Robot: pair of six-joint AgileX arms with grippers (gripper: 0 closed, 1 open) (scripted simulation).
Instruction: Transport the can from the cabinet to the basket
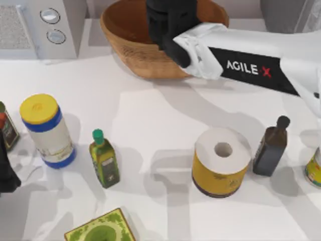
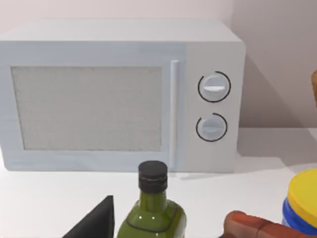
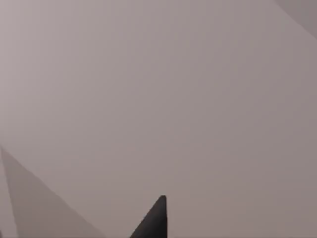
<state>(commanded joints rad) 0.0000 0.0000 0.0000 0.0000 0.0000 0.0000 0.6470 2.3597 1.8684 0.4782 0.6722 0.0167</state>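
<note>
Over at the table's left edge, the left gripper (image 1: 6,173) sits parked low beside a red-lidded jar (image 1: 5,125); whether its fingers are apart or together I cannot tell. Behind it at the back left stands the white microwave (image 1: 50,25) with its two knobs, and the left wrist camera looks straight at that microwave's door. Moving along the front row: a white tub with a yellow lid (image 1: 46,130), a small green oil bottle (image 1: 104,158), and a green-and-yellow box (image 1: 100,228) at the near edge.

Now the centre back, where the action is: the wicker basket (image 1: 125,47), and the right gripper (image 1: 170,22) hangs right over its bowl. The right arm (image 1: 246,68) stretches in from the right side, long and nearly level, wrist bent down toward the basket. The black hand hides whatever is under it, so the can itself I cannot make out, and I cannot tell whether the claw is shut or spread. The right wrist camera gives bare grey wall and one dark fingertip (image 3: 153,220).

Further right, a yellow-wrapped paper roll (image 1: 220,160), a dark bottle (image 1: 271,150), and the grey cabinet (image 1: 286,15) in the back right corner.

My read: the drop point lies straight below the claw, so the coming move is a release or lift, not a reach
</note>
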